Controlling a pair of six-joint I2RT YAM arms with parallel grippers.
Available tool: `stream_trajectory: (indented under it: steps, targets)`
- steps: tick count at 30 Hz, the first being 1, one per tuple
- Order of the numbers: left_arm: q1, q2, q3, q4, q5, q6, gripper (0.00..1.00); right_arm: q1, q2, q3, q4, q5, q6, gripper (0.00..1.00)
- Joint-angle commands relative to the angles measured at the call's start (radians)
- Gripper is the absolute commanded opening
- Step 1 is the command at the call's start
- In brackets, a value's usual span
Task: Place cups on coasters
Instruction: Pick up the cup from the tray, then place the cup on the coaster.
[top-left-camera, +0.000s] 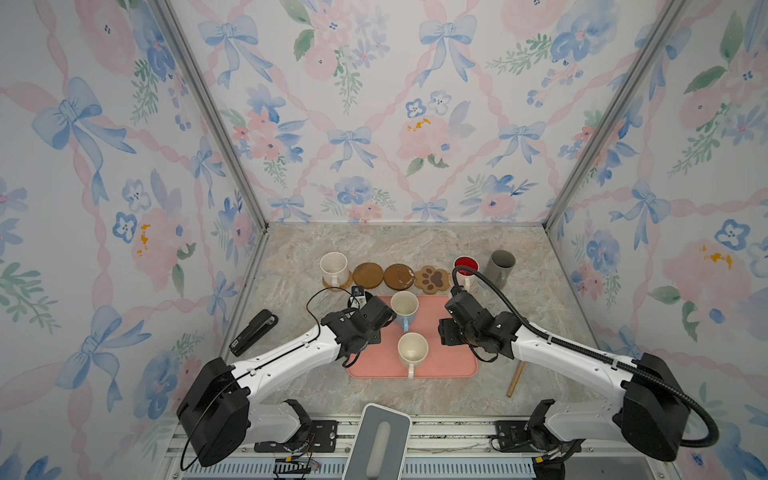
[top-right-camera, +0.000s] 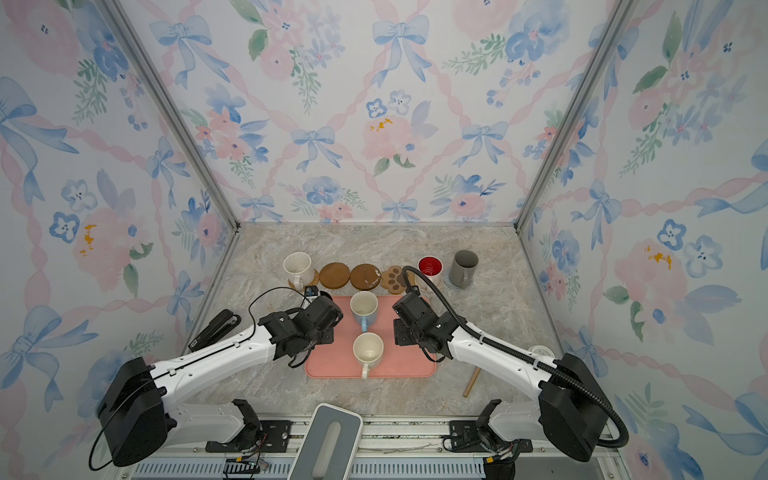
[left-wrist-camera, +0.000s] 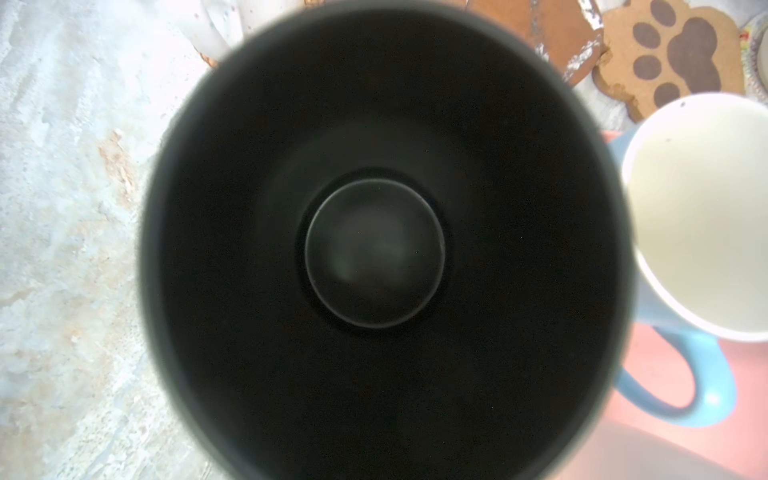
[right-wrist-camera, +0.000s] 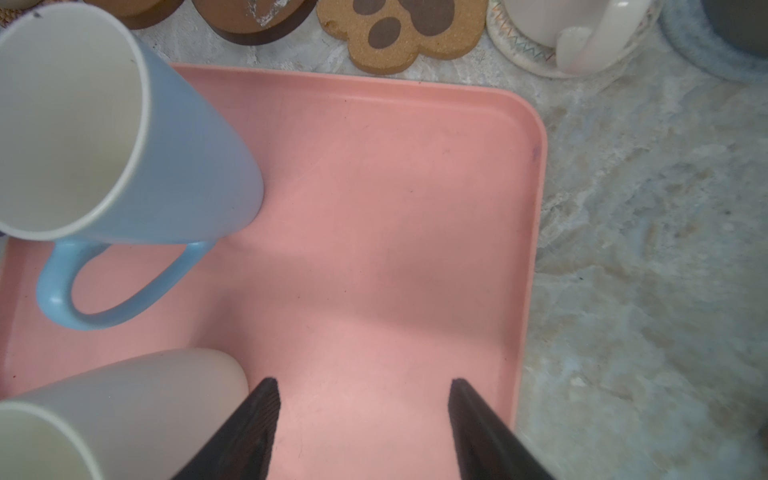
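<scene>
Lettering on the stapler (top-left-camera: 251, 332) is showing too small to read. The left gripper (top-left-camera: 368, 313) is clamping nearly shut on the black mug (left-wrist-camera: 374, 249), which is filling its wrist view and hiding the fingers, over the tray's (right-wrist-camera: 530, 216) 10 o'clock corner. The right gripper (right-wrist-camera: 363, 419) is hovering over bare tray with fingers well apart, holding nothing, the blue mug (top-left-camera: 404, 309) sitting at its 9 o'clock and the cream mug (top-left-camera: 412, 352) at its 7 o'clock in a top view.
</scene>
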Motion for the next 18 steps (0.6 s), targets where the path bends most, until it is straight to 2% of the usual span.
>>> stream_trajectory:
  steps: [1, 18]
  targets:
    - [0.041, 0.019, 0.057, 0.111, 0.004, 0.089, 0.0, -0.011, -0.017, -0.015, -0.037, 0.014, -0.01, 0.68]
    - [0.211, 0.229, 0.234, 0.24, 0.117, 0.27, 0.0, -0.038, -0.047, 0.01, -0.09, 0.037, -0.01, 0.68]
